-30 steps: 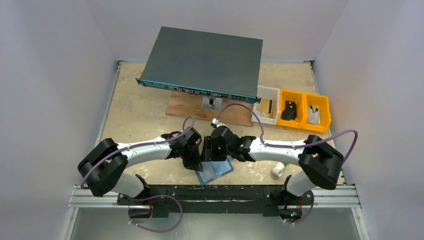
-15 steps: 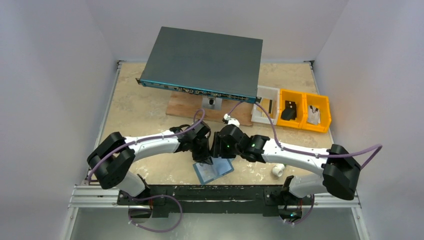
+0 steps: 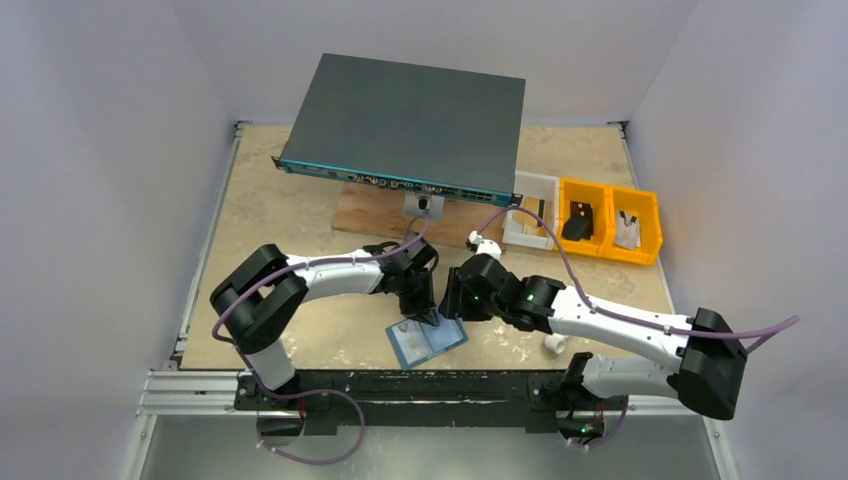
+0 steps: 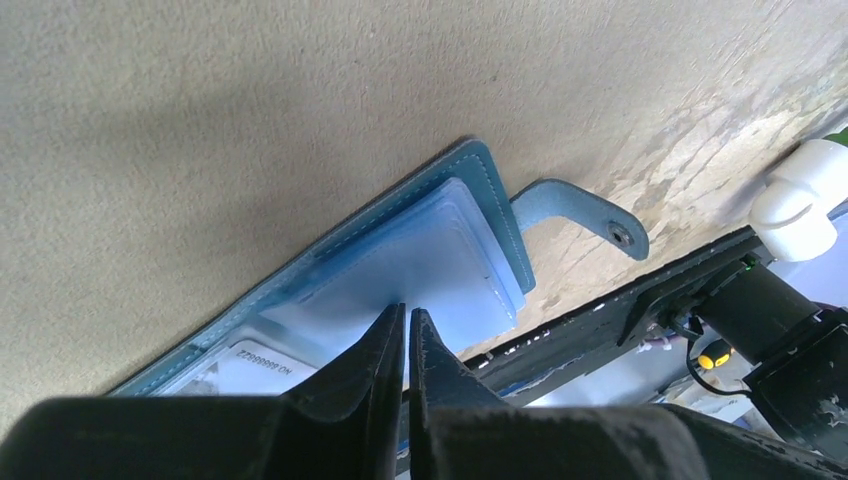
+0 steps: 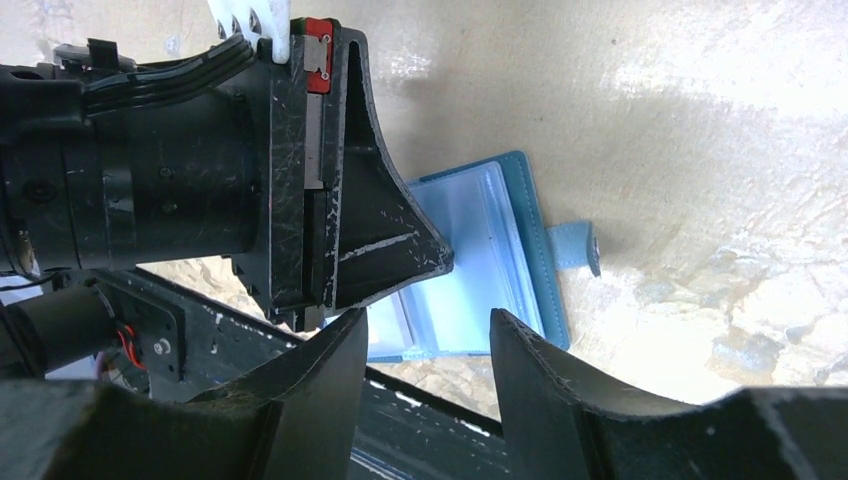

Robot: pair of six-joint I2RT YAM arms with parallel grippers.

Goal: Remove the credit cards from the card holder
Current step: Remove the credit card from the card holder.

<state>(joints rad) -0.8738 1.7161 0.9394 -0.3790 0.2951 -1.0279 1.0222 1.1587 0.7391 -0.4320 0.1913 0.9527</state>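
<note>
Lying open and flat on the desk (image 3: 300, 215): one card holder (image 3: 427, 342), steel-blue, directly beneath the left jaws.

- Left jaws: pressed together, nothing visible between them. Their tips are at the clear sleeve (image 4: 400, 270); I cannot tell whether they touch it or sit just above.
- Long axis of the holder: slantwise under those tips, with the strap (image 4: 580, 205) trailing off one end.
- Credit cards (image 4: 262, 362): one pale printed card shows in the sleeves just beside the left jaws' tips, on the half away from the strap. I cannot see any others.
- Right jaws: spread partway and empty. They hover just beside the left jaws, toward the strap end and clear of the holder.
- Nearer arm: the left. By my judgement it must part its jaws before it can nip a card edge.
- Room: behind the jaws, the black rail (image 3: 400, 385) runs just beside the holder, so there is little margin there. Ahead of them is bare desk. A white fitting (image 3: 553, 343) lies near the right jaws, and the grey box (image 3: 410, 120) is well apart.
</note>
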